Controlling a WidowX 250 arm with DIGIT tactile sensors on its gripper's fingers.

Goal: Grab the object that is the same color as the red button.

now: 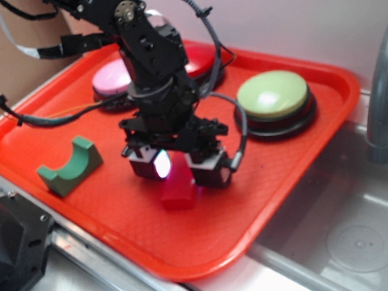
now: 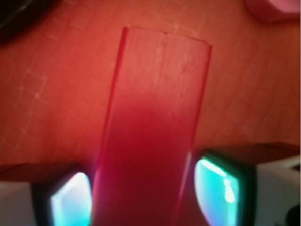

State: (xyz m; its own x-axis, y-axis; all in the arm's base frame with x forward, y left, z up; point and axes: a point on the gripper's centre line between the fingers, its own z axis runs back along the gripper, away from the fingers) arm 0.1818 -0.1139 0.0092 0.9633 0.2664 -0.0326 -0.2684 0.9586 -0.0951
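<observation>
Currently the black robot arm's pincer [image 1: 177, 166] is lowered over the middle of the shallow orange-red plastic tray [image 1: 35, 137], its two fingers set either side of the plain red rectangular bar-shaped block [image 1: 179, 191]. From the exterior view the block lies on the tray floor directly beneath the pincer. In the wrist view the block [image 2: 155, 127] runs lengthwise between the glowing pale-blue finger pads [image 2: 216, 186], with each pad just beside a long face of the bar. Whether the pads are pressing on the block or only close to it cannot be told from either view.

At the back of the tray, the large round glossy red dome button [image 1: 203, 61] sits on a black base, mostly hidden behind the arm. A pink-topped round button [image 1: 111, 79] stands to its left as seen, and a pale green-topped round button [image 1: 273, 95] to its right. A green arch-shaped block [image 1: 70, 165] lies on the tray's left portion, well apart from the pincer. The tray rests on a metal counter [image 1: 125, 289] beside a steel sink [image 1: 354, 240] with a grey faucet [image 1: 385, 93].
</observation>
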